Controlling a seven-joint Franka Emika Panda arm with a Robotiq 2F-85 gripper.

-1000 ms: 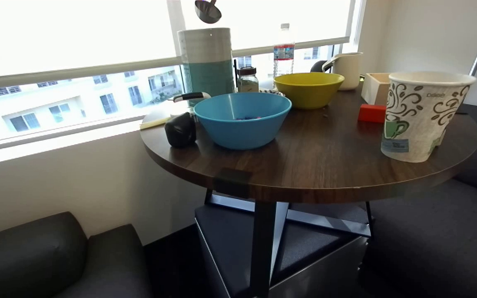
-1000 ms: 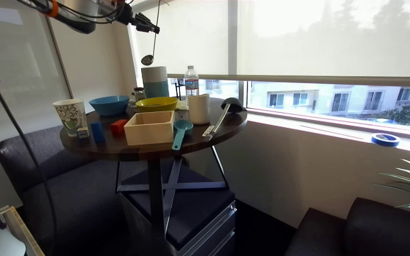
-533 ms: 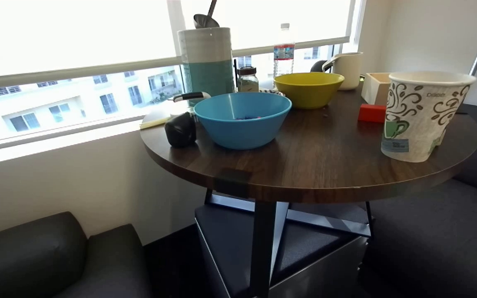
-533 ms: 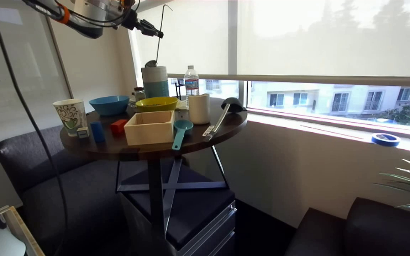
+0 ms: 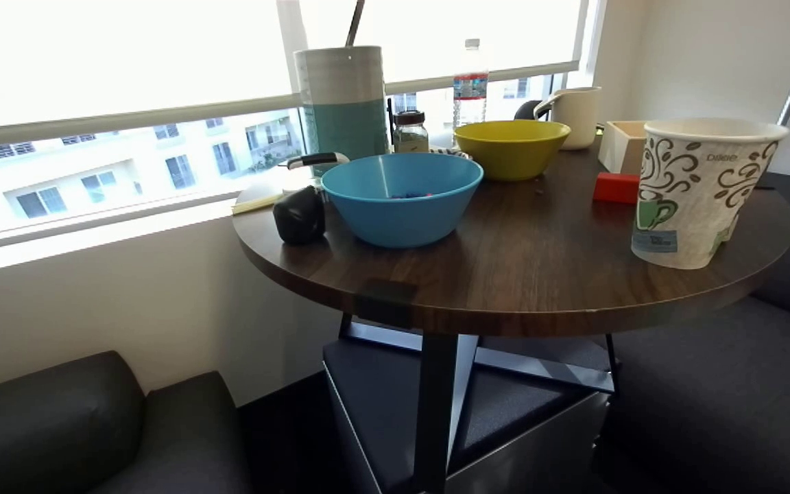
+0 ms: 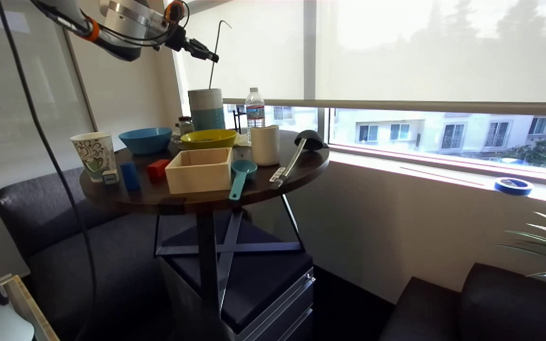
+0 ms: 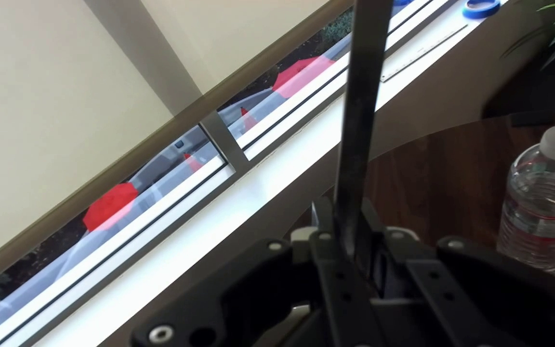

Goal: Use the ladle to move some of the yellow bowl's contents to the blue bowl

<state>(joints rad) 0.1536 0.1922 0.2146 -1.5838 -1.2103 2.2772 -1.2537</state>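
Observation:
My gripper [image 6: 215,58] is shut on the thin metal handle of the ladle [image 6: 218,35], high above the table. In the wrist view the handle [image 7: 364,96] rises between the fingertips of the gripper [image 7: 347,214]. Its lower end reaches the rim of a tall white-and-teal container [image 6: 205,102] in both exterior views, and the cup is hidden there. The turquoise blue bowl [image 5: 402,213] holds a few small dark and pink bits. Beside it sits the yellow bowl [image 5: 511,154], with small contents visible in an exterior view [image 6: 209,142]. The gripper is out of view in an exterior view.
A water bottle [image 5: 470,96], a jar [image 5: 410,134] and a white pitcher [image 6: 266,144] stand near the container and bowls. Around the front are a wooden box [image 6: 199,173], a paper cup [image 5: 703,199], a red block [image 5: 616,187] and a teal scoop [image 6: 240,180]. The window is close behind.
The arm and ladle have come down. The ladle's cup hung above the tall container, then sank to its rim, and is now out of sight. Bowls have not moved.

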